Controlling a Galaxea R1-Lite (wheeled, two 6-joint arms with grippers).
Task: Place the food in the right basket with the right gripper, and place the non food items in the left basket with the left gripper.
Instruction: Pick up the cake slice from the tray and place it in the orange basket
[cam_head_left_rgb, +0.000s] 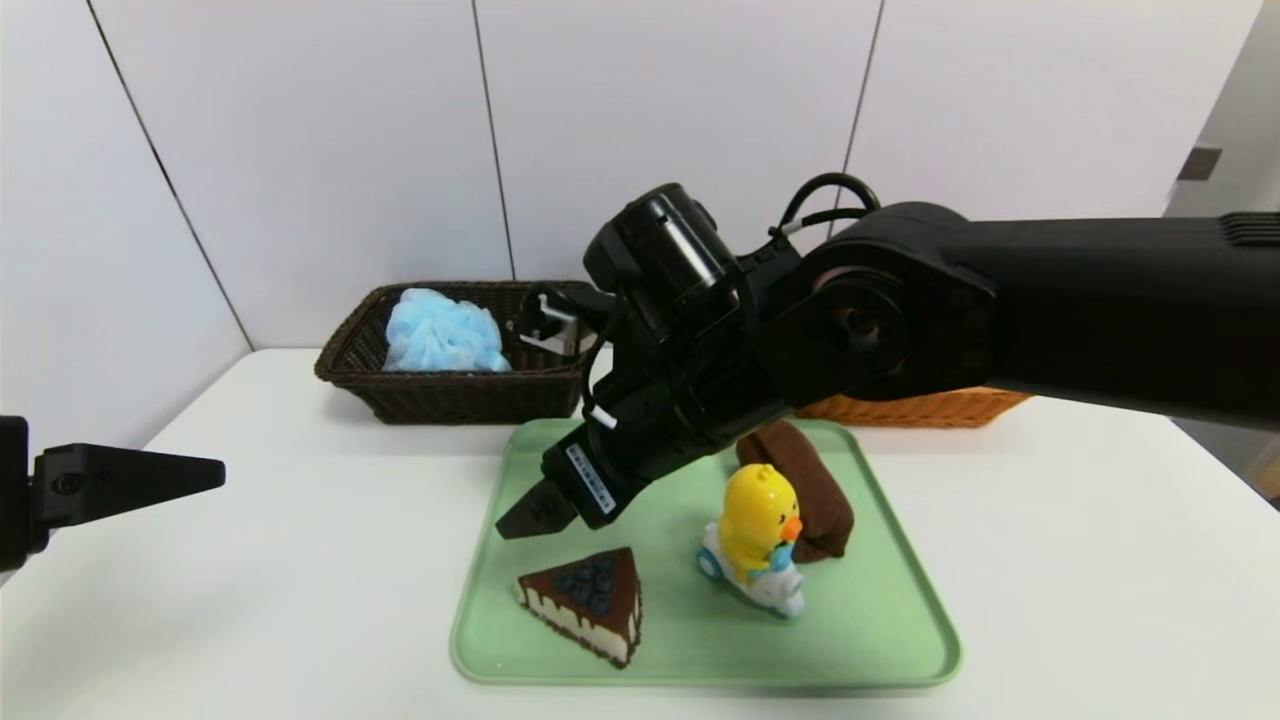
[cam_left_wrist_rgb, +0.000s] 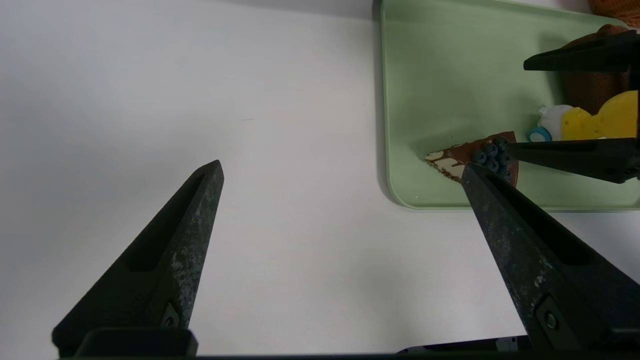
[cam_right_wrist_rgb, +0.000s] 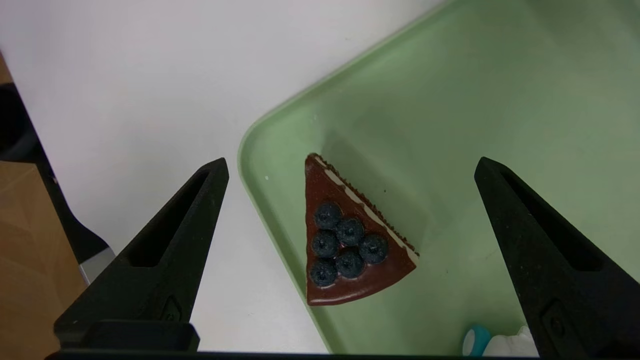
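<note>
In the head view, you have the green tray (cam_head_left_rgb: 700, 668) as your landmark. Behind its left side is the dark basket (cam_head_left_rgb: 450, 400), with the blue bath puff (cam_head_left_rgb: 440, 335) already inside. Behind its right side is the orange basket (cam_head_left_rgb: 910, 410), mostly hidden by your right arm (cam_head_left_rgb: 1100, 310), so I cannot tell its content. On the tray are the cake slice (cam_head_left_rgb: 590, 605), the duck toy (cam_head_left_rgb: 750, 530) and a brown soft-looking thing (cam_head_left_rgb: 815, 500); these three are left to sort.

In the left wrist view, your left gripper (cam_left_wrist_rgb: 342, 165) is wide open and empty, beside the tray's left side.

In the right wrist view, your right gripper (cam_right_wrist_rgb: 352, 160) is wide open above the tray, holding nothing; the cake seems to be its next pick
</note>
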